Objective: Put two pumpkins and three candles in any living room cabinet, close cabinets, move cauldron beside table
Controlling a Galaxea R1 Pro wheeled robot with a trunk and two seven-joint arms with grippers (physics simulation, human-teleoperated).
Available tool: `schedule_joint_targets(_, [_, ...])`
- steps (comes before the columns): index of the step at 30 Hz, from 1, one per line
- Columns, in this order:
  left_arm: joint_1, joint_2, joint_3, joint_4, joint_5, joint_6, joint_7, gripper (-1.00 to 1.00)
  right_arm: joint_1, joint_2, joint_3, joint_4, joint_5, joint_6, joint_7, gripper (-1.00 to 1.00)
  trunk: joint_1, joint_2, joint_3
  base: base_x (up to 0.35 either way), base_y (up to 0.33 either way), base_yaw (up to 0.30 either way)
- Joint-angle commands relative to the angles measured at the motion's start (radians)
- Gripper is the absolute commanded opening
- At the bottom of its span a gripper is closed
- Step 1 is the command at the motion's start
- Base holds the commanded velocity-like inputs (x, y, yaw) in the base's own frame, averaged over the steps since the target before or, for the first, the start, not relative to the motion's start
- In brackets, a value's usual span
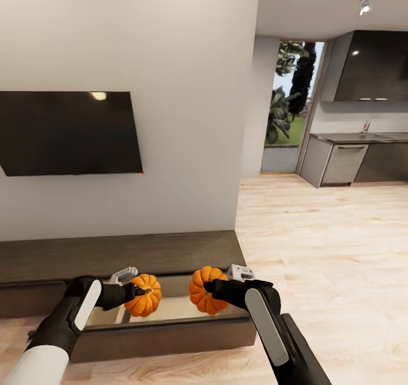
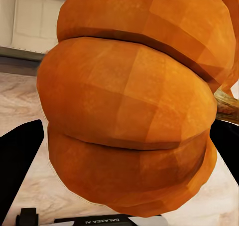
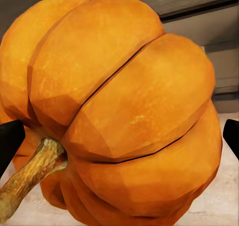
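Gripping one ribbed orange pumpkin apiece, both arms reach over the pulled-out drawer [image 1: 170,311] of the long, low dark-brown cabinet [image 1: 141,255] under the wall TV [image 1: 68,133]. The left pincer [image 1: 136,292] is clamped on the left pumpkin [image 1: 144,297], whose rounded lobes bulge between the black fingers [image 2: 20,161] in the left wrist view, their faceted, matte skin shaded from bright orange to deeper rust in the grooves. The right pincer [image 1: 211,287] is clamped on the right pumpkin [image 1: 204,300]; in the right wrist view its fat segments meet in dark creases and a knobbly, tan woody stem [image 3: 32,173] juts from the dimple, with the black fingertips [image 3: 10,141] pressing at either side. Both pumpkins hang side by side but apart, above the drawer's smooth pale beige inside, and I cannot tell whether either touches its bottom. The cabinet's top is a flat plank of dark grained wood, its drawer front plain and handle-less. Around it lies a light wood plank floor [image 1: 317,249]; a smooth off-white wall [image 1: 170,62] rises behind, and a glossy dark kitchen [image 1: 362,147] shows beyond at the head view's right.
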Motion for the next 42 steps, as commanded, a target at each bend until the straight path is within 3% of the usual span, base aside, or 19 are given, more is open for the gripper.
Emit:
schedule_joint_targets(1, [0.000, 0.000, 0.000, 0.000, 0.007, 0.000, -0.001, -1.00, 0.000, 0.000, 0.000, 0.000, -0.004, -0.002, -0.001, -1.00, 0.000, 0.000, 0.000, 0.250, -0.022, 0.001])
schedule_joint_targets(25, [0.000, 0.000, 0.000, 0.001, 0.007, 0.000, 0.000, -1.00, 0.000, 0.004, 0.004, 0.004, -0.004, -0.001, -0.007, -1.00, 0.000, 0.000, 0.000, 0.250, -0.146, 0.020])
schedule_joint_targets(34, [0.000, -0.003, 0.000, 0.001, 0.010, -0.001, -0.001, -1.00, -0.014, 0.020, 0.065, 0.066, 0.001, -0.002, -0.010, -1.00, 0.000, 0.000, 0.000, 0.101, -0.009, 0.000])
schedule_joint_targets(38, [0.000, -0.004, 0.000, 0.001, 0.009, -0.002, 0.001, -1.00, -0.021, 0.020, 0.075, 0.124, 0.004, -0.005, -0.010, -1.00, 0.000, 0.000, 0.000, 0.004, 0.000, 0.000])
schedule_joint_targets(42, [0.000, -0.005, 0.000, 0.001, 0.007, -0.002, 0.001, -1.00, -0.025, 0.020, 0.077, 0.141, 0.005, -0.006, -0.010, -1.00, 0.015, -0.028, -0.012, 0.000, 0.000, 0.000])
